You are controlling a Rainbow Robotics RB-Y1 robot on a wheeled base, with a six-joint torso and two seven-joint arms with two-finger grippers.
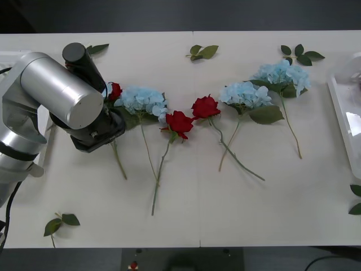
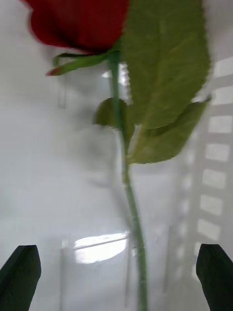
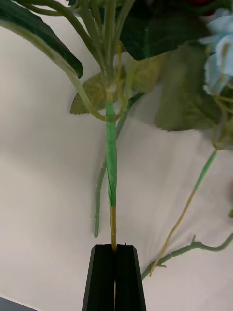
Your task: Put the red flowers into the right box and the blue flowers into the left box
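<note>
Clamping a thin green-and-yellowish stem (image 3: 111, 194) between its two black fingers (image 3: 103, 277), the left gripper (image 3: 115, 249) was pressed shut, with leaves fanning out beyond the fingertips and a pale blue cluster edging in beside them. From the front camera, the left arm (image 1: 53, 93) reached over the table's (image 1: 197, 214) nine o'clock side, its wrist covering the stem ends near a small red rose (image 1: 115, 90) and the leftmost blue flower (image 1: 142, 100). Two more red flowers (image 1: 179, 122) lay near the table's centre, touching head to head, their stems trailing toward six o'clock. Two further blue clusters (image 1: 245, 94) lay toward two o'clock, just beside one another. The right box (image 1: 345, 121) sat at the three o'clock edge, the left box hardly showing behind the arm at nine o'clock. Over the translucent tray floor, the right gripper (image 2: 116, 277) stood with its black fingers (image 2: 20, 274) spread wide apart, a red rose (image 2: 80, 22) with a large green leaf (image 2: 165, 73) lying between and beyond them, untouched by either finger. Loose leaf sprigs (image 1: 203, 52) dotted the tabletop around its edges.
</note>
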